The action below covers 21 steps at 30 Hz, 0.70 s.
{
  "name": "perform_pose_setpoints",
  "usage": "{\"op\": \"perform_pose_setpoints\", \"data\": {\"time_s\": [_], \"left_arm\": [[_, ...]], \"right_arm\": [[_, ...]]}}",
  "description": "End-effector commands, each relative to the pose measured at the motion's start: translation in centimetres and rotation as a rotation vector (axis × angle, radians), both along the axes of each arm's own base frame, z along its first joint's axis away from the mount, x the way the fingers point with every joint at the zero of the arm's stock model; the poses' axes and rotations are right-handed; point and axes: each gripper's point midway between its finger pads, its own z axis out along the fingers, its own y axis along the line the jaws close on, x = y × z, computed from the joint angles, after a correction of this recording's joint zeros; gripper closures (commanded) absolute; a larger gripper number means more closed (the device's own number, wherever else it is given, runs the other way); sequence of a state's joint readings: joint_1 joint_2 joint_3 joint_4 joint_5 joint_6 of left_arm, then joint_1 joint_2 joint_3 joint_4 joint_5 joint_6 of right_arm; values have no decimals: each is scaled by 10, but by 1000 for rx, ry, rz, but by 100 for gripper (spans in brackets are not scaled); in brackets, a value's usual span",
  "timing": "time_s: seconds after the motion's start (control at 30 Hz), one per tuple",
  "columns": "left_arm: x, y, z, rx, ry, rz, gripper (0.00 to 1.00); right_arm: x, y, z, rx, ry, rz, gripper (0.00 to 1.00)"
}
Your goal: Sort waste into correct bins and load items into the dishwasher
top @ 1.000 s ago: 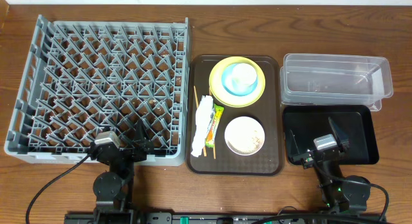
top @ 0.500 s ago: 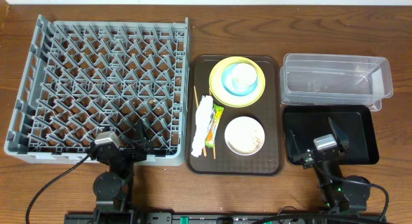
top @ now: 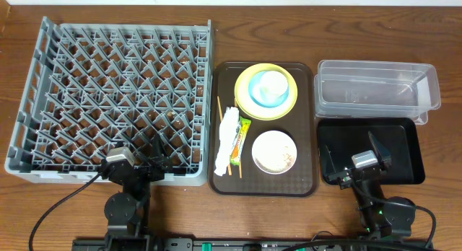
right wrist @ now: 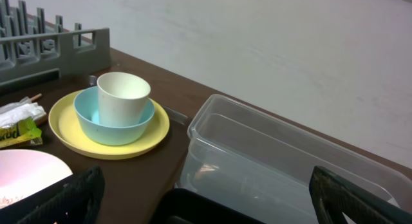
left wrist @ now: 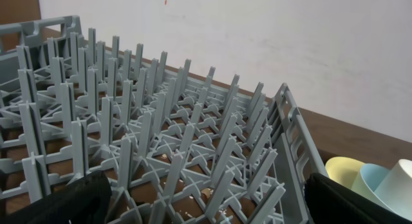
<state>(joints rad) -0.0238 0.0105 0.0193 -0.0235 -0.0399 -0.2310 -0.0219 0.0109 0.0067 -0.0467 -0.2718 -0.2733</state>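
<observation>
On the dark brown tray (top: pixel 303 182) sit a yellow-green plate (top: pixel 247 107) with a light blue bowl (top: pixel 268 92) and a white cup (top: pixel 273 83) in it, a white bowl (top: pixel 273 151) with whitish scraps, a crumpled napkin (top: pixel 227 139), a green-yellow wrapper (top: pixel 242 138) and chopsticks (top: pixel 219 107). The grey dish rack (top: pixel 115 99) is at the left. The clear tub (top: pixel 375 89) and black tray (top: pixel 401 146) are at the right. My left gripper (top: pixel 137 164) is open at the rack's front edge. My right gripper (top: pixel 357 161) is open over the black tray's front.
The wrist views show the rack's upright pegs (left wrist: pixel 161 121) close ahead of the left gripper, and the plate (right wrist: pixel 109 130), cup (right wrist: pixel 122 95) and clear tub (right wrist: pixel 283 153) ahead of the right gripper. A white wall stands behind the table.
</observation>
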Motion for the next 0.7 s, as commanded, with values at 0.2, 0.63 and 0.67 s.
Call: {"op": "perform_pose_setpoints", "data": {"time_s": [0.2,0.63,0.67], "left_arm": [[-1,2,-17,21,57,14,1],[-1,3,-17,22,57,18,1],[-1,5,-17,23,56,26,1]], "right_arm": [[-1,2,-1,-1,2,8,1],[-1,2,-1,-1,2,8,1],[-1,2,-1,-1,2,8,1]]}}
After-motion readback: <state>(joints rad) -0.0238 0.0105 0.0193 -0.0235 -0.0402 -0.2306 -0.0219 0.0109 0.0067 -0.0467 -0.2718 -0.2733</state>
